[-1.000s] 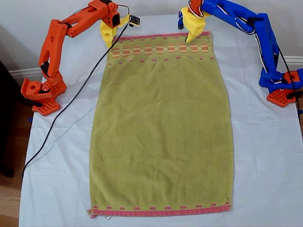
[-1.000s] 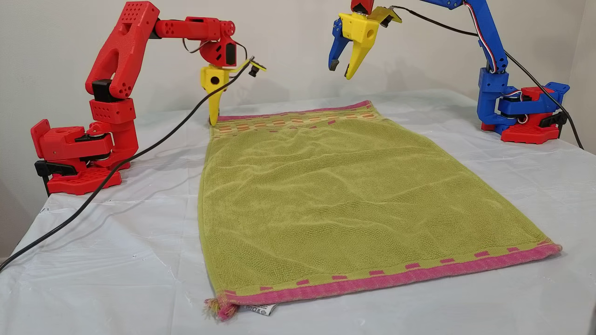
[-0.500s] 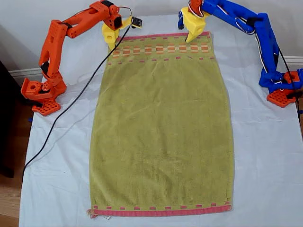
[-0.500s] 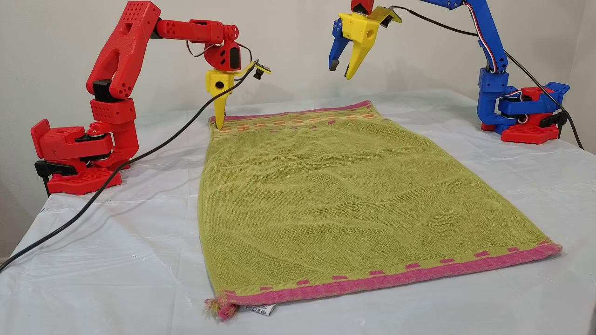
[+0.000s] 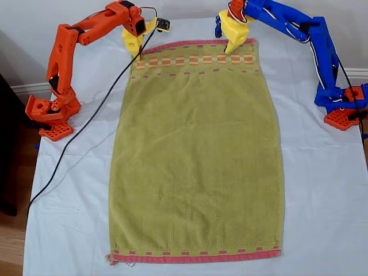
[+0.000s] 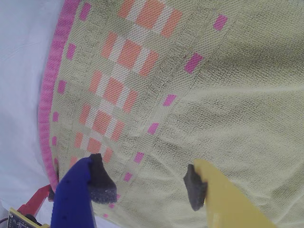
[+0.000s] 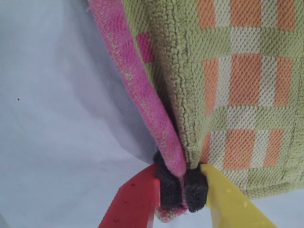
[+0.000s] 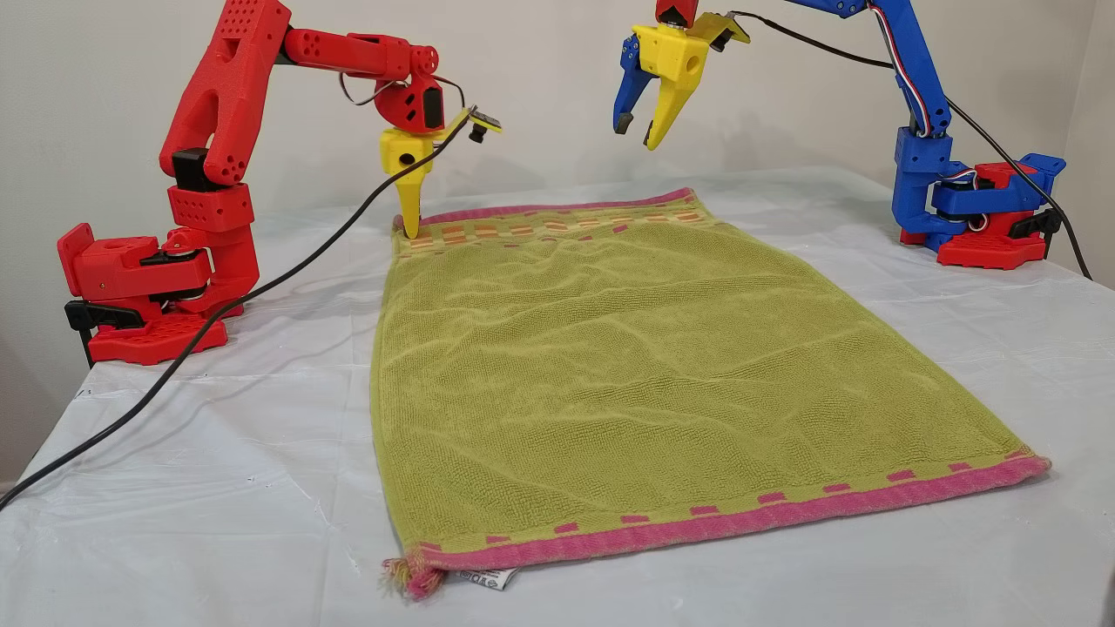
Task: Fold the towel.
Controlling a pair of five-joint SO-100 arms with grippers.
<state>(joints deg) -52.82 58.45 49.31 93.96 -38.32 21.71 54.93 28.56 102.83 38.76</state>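
Observation:
The olive-green towel [image 5: 195, 155] lies flat and full-length on the white tablecloth, its band of orange-and-cream squares at the far end [image 8: 557, 228]. My second gripper [image 5: 138, 56], on the red arm, is shut on the pink hem at the far corner on the exterior view's left [image 7: 180, 183] [image 8: 409, 232]. My first gripper [image 5: 224, 43], on the blue arm, hangs open above the far end near the corner on the exterior view's right [image 8: 634, 137], with the patterned band [image 6: 118, 90] below its jaws. A small white tag [image 8: 483, 577] sticks out at a near corner.
A black cable [image 5: 86, 126] runs from the second arm across the tablecloth [image 5: 322, 190] on the exterior view's left. The red base [image 8: 139, 287] and blue base [image 8: 984, 218] stand at the far sides. A wall is close behind.
My second gripper moved sideways from beside the towel onto its far corner and now pinches the hem. My first gripper has hardly moved and stays open.

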